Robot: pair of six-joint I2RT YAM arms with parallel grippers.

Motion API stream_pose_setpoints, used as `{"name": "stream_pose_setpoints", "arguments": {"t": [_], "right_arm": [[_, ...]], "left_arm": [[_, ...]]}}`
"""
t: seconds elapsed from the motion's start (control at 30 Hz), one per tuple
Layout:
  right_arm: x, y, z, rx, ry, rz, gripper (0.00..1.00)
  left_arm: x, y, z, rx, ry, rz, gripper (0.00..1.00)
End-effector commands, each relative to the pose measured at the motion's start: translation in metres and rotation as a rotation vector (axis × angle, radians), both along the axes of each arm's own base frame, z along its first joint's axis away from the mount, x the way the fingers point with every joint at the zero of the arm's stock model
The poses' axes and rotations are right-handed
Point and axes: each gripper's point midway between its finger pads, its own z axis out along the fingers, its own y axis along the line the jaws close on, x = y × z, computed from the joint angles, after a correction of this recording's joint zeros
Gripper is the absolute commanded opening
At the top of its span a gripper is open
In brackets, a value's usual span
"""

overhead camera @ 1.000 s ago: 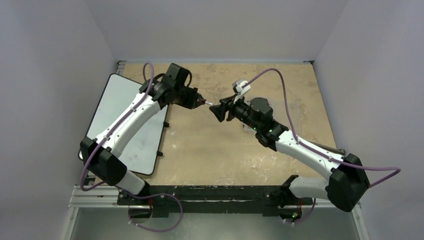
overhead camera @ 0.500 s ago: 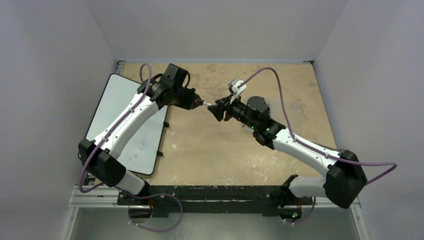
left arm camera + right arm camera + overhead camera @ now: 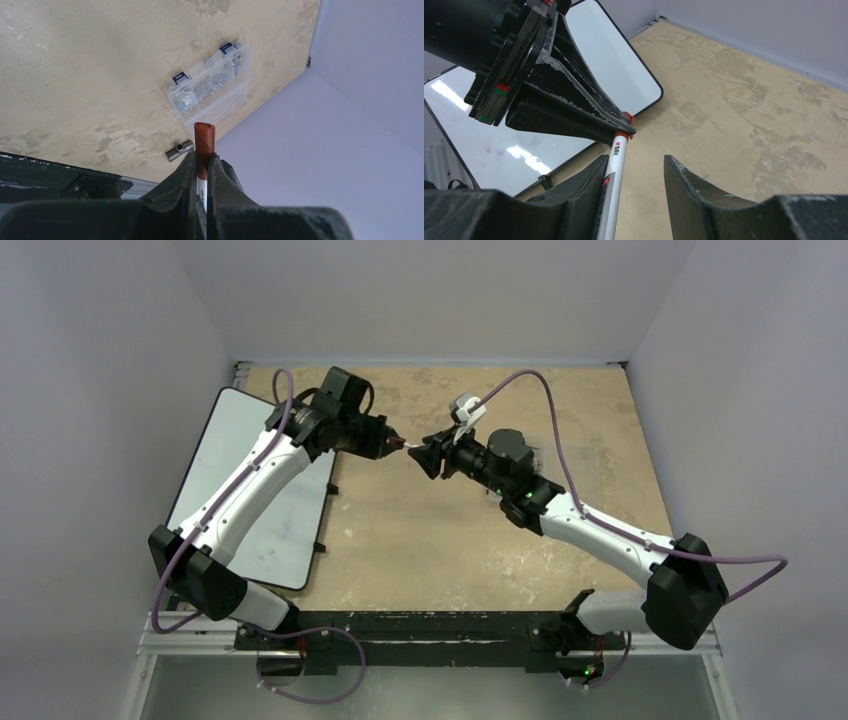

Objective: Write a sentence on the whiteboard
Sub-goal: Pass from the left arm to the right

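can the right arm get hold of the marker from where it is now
Probably yes. The marker lies between the open fingers of the right claw, against one of them, with nothing in the way. The left claw is shut only on its red cap.

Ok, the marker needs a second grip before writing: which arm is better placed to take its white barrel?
Right: the right pincer straddles the marker barrel, jaws apart; the left pincer is shut on its red end.
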Motion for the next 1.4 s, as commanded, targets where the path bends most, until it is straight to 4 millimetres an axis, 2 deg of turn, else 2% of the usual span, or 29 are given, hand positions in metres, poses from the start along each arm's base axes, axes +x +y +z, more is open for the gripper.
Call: {"name": "stream_pose_setpoints", "arguments": {"t": [0.0, 0.33, 0.37, 0.53, 0.7, 0.9, 1.07, 1.13, 1.27, 1.37], "right_arm": [[0.008, 0.004, 0.017, 0.025, -0.045, -0.017, 0.41], [0.012, 0.010, 0.015, 0.020, -0.038, -0.020, 0.33], [0.012, 0.010, 0.014, 0.019, -0.036, -0.021, 0.30], [0.009, 0.012, 0.011, 0.015, -0.027, -0.007, 0.01], [0.004, 0.012, 0.011, 0.008, -0.023, 0.015, 0.00], [-0.002, 0.011, 0.015, 0.010, -0.026, 0.034, 0.00], [-0.004, 0.008, 0.024, 0.031, -0.039, 0.029, 0.00], [-0.005, 0.007, 0.027, 0.036, -0.041, 0.030, 0.00], [-0.007, 0.005, 0.033, 0.045, -0.047, 0.027, 0.00], [-0.010, 0.004, 0.038, 0.050, -0.044, 0.031, 0.00]], "left_arm": [[-0.015, -0.005, 0.017, -0.053, -0.004, -0.053, 0.00], [-0.020, -0.004, 0.013, -0.041, 0.004, -0.074, 0.00], [-0.021, -0.004, 0.011, -0.038, 0.007, -0.075, 0.00], [-0.022, 0.000, 0.008, -0.018, 0.008, -0.073, 0.00], [-0.020, 0.006, 0.008, 0.016, -0.024, -0.078, 0.00], [-0.013, 0.013, 0.016, 0.074, -0.145, -0.116, 0.00], [-0.010, 0.015, 0.026, 0.089, -0.273, -0.181, 0.18], [-0.010, 0.019, 0.028, 0.109, -0.308, -0.193, 0.30], [-0.012, 0.027, 0.034, 0.151, -0.378, -0.225, 0.62], [-0.009, 0.029, 0.048, 0.214, -0.527, -0.339, 0.66]]}}
